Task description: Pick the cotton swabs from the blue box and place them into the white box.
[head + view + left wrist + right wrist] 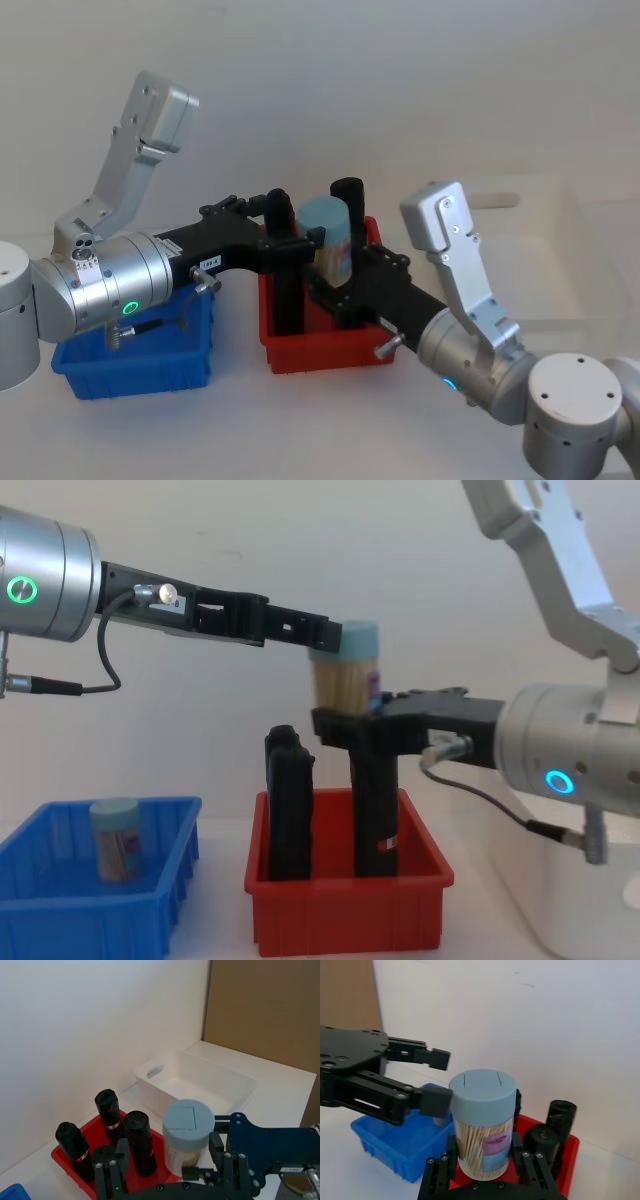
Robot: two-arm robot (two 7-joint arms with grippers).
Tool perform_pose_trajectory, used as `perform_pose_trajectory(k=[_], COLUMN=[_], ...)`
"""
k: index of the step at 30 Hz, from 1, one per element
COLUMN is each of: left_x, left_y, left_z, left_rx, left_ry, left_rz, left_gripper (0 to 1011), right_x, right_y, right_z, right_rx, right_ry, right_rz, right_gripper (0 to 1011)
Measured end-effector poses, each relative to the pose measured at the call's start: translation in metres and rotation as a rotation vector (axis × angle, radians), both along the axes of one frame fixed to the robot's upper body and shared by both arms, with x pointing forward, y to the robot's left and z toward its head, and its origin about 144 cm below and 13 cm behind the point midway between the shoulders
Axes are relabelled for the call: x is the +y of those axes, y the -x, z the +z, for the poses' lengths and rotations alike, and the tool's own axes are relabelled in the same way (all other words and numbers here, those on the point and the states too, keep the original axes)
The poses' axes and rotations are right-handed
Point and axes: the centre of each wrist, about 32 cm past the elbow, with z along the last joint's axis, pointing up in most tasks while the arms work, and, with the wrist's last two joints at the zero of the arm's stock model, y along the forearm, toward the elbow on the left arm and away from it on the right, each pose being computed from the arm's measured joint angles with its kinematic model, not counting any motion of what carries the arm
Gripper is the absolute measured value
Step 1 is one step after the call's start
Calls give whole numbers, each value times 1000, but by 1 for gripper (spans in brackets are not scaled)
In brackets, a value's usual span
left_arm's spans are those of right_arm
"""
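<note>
Pale-blue lid up, the tub (482,1130) hangs upright above the red bin (350,915), its long axis vertical. We see the right gripper (484,1162) reaching in from the bin's right side, its jaws clamped on the tub's lower body, one on each side. The left gripper (442,1079) comes from the bin's left side, level with the lid. Its jaws stand apart, with the tips just beside the lid and not around it.

We judge that the tub hangs from the right arm alone. That suits the next move: the white box (239,1094) lies to the right of the red bin, on the right arm's side, so the tub must go rightward and down, away from the left tips.

A second tub (115,838) stands upright in the blue box (60,920), left of the red bin on the bench and nearer the left arm.

We cannot tell whether one left tip touches the lid, because the two overlap where they meet. The right gripper's fingers and body hide what lies under the tub.
</note>
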Motion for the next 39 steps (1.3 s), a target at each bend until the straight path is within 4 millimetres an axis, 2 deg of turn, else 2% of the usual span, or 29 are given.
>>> perform_pose_trajectory(k=[11,24,39], left_x=[0,0,0], left_y=[0,0,0], left_z=[0,0,0], left_rx=[0,0,0], left_ry=[0,0,0], left_rz=[0,0,0], left_gripper=[1004,1004,1004], right_x=[-27,-73,-114], right_y=[9,20,19], right_z=[-5,-14,-31], right_rx=[-10,-23,-3], right_ry=[10,10,20], right_rz=[-137,-348,-502], right_gripper=[619,619,619])
